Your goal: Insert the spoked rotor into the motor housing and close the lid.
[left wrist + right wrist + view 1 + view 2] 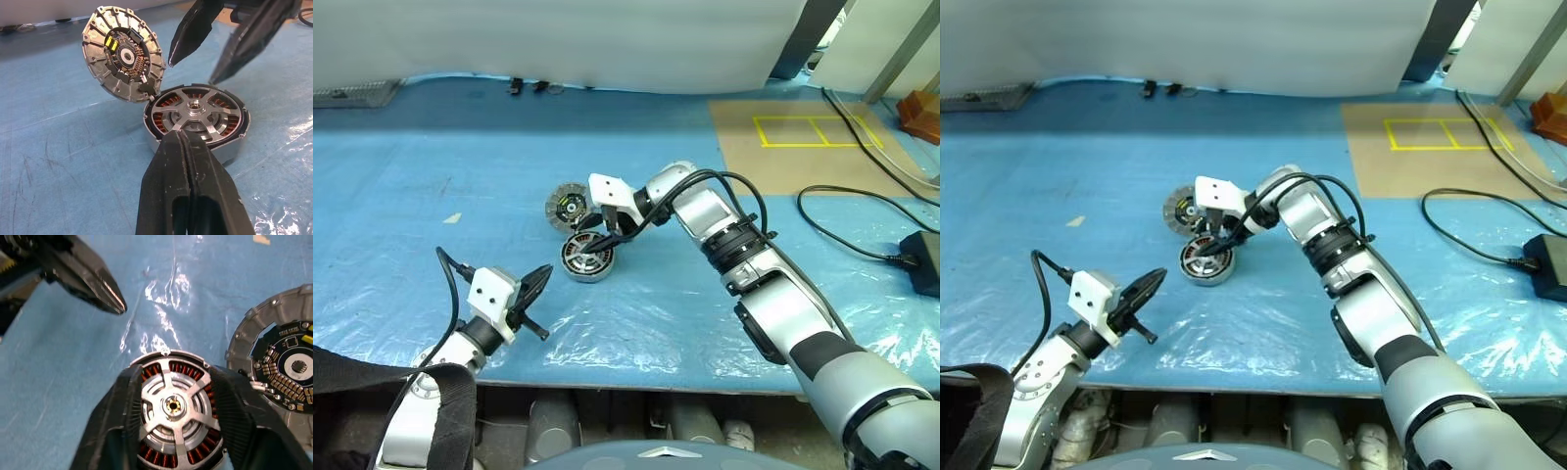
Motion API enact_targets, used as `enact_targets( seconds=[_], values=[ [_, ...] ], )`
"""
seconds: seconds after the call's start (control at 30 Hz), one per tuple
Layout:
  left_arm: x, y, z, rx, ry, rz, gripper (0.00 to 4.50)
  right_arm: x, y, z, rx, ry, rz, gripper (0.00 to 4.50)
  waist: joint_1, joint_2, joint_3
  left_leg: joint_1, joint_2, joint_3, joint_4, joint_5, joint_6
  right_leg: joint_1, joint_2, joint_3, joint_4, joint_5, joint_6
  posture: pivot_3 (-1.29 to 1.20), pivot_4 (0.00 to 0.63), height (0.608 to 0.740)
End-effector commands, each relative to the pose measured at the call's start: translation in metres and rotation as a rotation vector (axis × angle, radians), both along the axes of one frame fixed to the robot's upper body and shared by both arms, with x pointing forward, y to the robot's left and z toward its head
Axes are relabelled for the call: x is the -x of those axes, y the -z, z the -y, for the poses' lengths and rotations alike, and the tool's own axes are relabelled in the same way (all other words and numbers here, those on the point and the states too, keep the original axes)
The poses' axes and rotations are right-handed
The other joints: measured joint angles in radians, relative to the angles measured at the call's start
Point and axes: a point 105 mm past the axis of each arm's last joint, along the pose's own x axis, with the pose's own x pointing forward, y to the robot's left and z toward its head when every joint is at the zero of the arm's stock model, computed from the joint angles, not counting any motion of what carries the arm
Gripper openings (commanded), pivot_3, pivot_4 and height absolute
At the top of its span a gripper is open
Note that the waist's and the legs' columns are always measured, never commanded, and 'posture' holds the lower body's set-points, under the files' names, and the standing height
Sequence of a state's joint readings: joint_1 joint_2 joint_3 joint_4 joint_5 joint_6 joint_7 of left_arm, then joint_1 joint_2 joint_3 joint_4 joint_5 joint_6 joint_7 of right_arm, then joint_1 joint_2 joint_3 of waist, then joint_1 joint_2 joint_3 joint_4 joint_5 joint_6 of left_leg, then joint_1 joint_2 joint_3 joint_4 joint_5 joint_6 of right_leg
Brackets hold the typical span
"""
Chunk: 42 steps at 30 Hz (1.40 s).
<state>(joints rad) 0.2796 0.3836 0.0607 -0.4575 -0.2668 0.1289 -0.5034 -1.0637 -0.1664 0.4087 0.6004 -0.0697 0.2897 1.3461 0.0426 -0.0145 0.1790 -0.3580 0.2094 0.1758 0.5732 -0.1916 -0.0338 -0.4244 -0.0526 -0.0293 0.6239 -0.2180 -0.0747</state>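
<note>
- I read the first half as done: the rotor (195, 108) sits down inside the housing (176, 416), its spokes lying flat over the copper windings, hub in the middle, rim about level with the can's edge
- The housing rests on the blue sheet (460, 196), and in my right wrist view it lies directly between my right fingers (112, 421), one on each side of the can
- My right gripper (604, 247) has its fingers apart, hanging over the housing; from the left wrist view the tips look just above the far rim, and I cannot tell whether they touch it, so I judge nothing is held
- The lid (123, 53) is not on yet: it stands tilted on edge just beside the housing, leaning against its rim on the side away from my left fingers, with the ribbed face and yellow mark showing
- My left gripper (536, 284) has its fingers pressed together with nothing in them, parked near the housing and pointing at it, tips close to the near wall but apart from it
- What is left, as I judge it: take the lid, bring it flat over the rotor and seat it; the lean against the can may let it slip when touched
</note>
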Motion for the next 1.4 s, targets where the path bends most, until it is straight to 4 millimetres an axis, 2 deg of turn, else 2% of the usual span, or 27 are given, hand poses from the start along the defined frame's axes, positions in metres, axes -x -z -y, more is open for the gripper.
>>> enact_targets(
  seconds=[0.03, 0.13, 0.2, 0.33, 0.5, 0.63, 0.7, 0.9, 1.03, 1.07, 1.17, 1.23, 1.3, 1.4],
  values=[
    [0.0, -0.008, 0.0, -0.004, 0.01, 0.029, 0.0, 0.005, -0.016, -0.014, -0.157, 0.032, -0.071, 0.92, 0.0, 0.0, 0.0, 0.0, 0.0, 0.0, 0.0, 0.0, 0.0, 0.0, 0.0, 0.0, 0.0, 0.0, 0.0, 0.0, 0.15, 0.74],
    [0.002, -0.008, -0.001, -0.007, 0.007, 0.031, 0.0, 0.002, -0.005, -0.018, -0.208, 0.103, -0.112, 0.04, 0.0, 0.0, 0.0, 0.0, 0.0, 0.0, 0.0, 0.0, 0.0, 0.0, 0.0, 0.0, 0.0, 0.0, 0.0, 0.0, 0.15, 0.74],
    [0.002, -0.008, -0.002, -0.007, 0.0, 0.036, 0.0, 0.003, 0.004, -0.018, -0.209, 0.129, -0.126, 0.04, 0.0, 0.0, 0.0, 0.0, 0.0, 0.0, -0.001, 0.0, 0.0, 0.0, 0.0, 0.0, 0.0, 0.0, 0.0, 0.0, 0.15, 0.74],
    [0.0, -0.012, -0.005, -0.022, -0.009, 0.05, 0.0, 0.011, 0.042, -0.007, -0.108, 0.123, -0.13, 0.04, 0.004, 0.0, 0.0, -0.001, -0.001, 0.0, 0.0, 0.0, 0.0, 0.0, 0.0, 0.0, -0.001, 0.0, 0.0, 0.0, 0.15, 0.74],
    [-0.003, -0.011, -0.008, -0.03, -0.029, 0.044, 0.0, 0.011, 0.073, 0.014, 0.039, 0.092, -0.011, 0.04, 0.001, 0.001, 0.0, 0.002, -0.001, 0.0, 0.0, 0.0, 0.0, 0.002, -0.001, 0.0, 0.0, 0.0, 0.0, 0.0, 0.15, 0.74],
    [-0.013, -0.023, -0.009, 0.0, -0.043, 0.079, 0.0, 0.027, 0.045, -0.003, -0.128, 0.026, -0.1, 0.04, 0.003, 0.001, 0.0, 0.006, -0.001, 0.0, -0.001, 0.0, 0.0, 0.005, -0.001, 0.0, 0.0, 0.0, 0.001, 0.0, 0.15, 0.74],
    [-0.016, -0.025, -0.009, -0.005, -0.034, 0.084, 0.0, 0.03, 0.037, -0.007, -0.159, 0.008, -0.104, 0.04, 0.002, 0.001, 0.0, 0.006, -0.001, -0.001, 0.0, 0.0, 0.0, 0.005, -0.001, 0.0, 0.0, 0.0, 0.001, 0.0, 0.15, 0.74],
    [-0.026, -0.031, -0.01, -0.014, -0.023, 0.101, 0.0, 0.02, 0.013, -0.013, -0.26, 0.079, -0.073, 0.04, -0.001, 0.001, 0.0, 0.004, -0.001, -0.001, -0.002, 0.0, 0.0, 0.003, 0.0, 0.001, -0.001, 0.0, 0.0, 0.0, 0.15, 0.74],
    [-0.028, -0.032, -0.012, -0.009, -0.035, 0.098, 0.0, 0.018, 0.01, -0.013, -0.267, 0.092, -0.066, 0.04, -0.001, 0.001, 0.0, 0.003, -0.001, -0.001, -0.001, 0.0, 0.0, 0.002, 0.0, 0.001, -0.001, 0.0, 0.0, 0.0, 0.15, 0.74],
    [-0.029, -0.033, -0.014, -0.001, -0.046, 0.1, 0.0, 0.016, 0.015, -0.01, -0.238, 0.105, -0.068, 0.04, -0.001, 0.001, 0.0, 0.003, -0.001, 0.0, -0.002, 0.0, 0.0, 0.002, 0.0, 0.001, -0.001, 0.0, 0.0, 0.0, 0.15, 0.74],
    [-0.034, -0.037, -0.021, 0.01, -0.083, 0.105, 0.0, 0.01, 0.049, 0.005, -0.054, 0.116, 0.03, 0.04, 0.0, 0.001, 0.0, 0.004, -0.001, 0.0, -0.001, 0.0, 0.0, 0.002, 0.0, 0.001, -0.001, 0.0, 0.0, 0.0, 0.15, 0.74],
    [-0.041, -0.038, -0.023, 0.012, -0.091, 0.105, 0.0, 0.007, 0.06, 0.013, 0.018, 0.101, 0.11, 0.04, 0.001, 0.001, 0.0, 0.004, -0.002, 0.0, -0.001, 0.0, 0.0, 0.003, 0.0, 0.001, 0.0, 0.0, 0.0, 0.0, 0.15, 0.74],
    [-0.046, -0.04, -0.023, 0.011, -0.083, 0.109, 0.0, 0.007, 0.053, 0.011, -0.023, 0.112, 0.085, 0.04, 0.001, 0.001, -0.001, 0.005, -0.002, 0.0, -0.001, 0.0, 0.0, 0.004, -0.001, 0.001, 0.0, 0.0, 0.0, 0.0, 0.15, 0.74],
    [-0.058, -0.045, -0.026, 0.02, -0.073, 0.12, 0.0, 0.006, 0.029, 0.006, -0.133, 0.134, 0.046, 0.04, 0.002, 0.001, -0.001, 0.006, -0.002, 0.0, 0.0, 0.0, 0.0, 0.005, -0.001, 0.001, 0.0, 0.0, 0.0, 0.0, 0.15, 0.74]
  ],
)
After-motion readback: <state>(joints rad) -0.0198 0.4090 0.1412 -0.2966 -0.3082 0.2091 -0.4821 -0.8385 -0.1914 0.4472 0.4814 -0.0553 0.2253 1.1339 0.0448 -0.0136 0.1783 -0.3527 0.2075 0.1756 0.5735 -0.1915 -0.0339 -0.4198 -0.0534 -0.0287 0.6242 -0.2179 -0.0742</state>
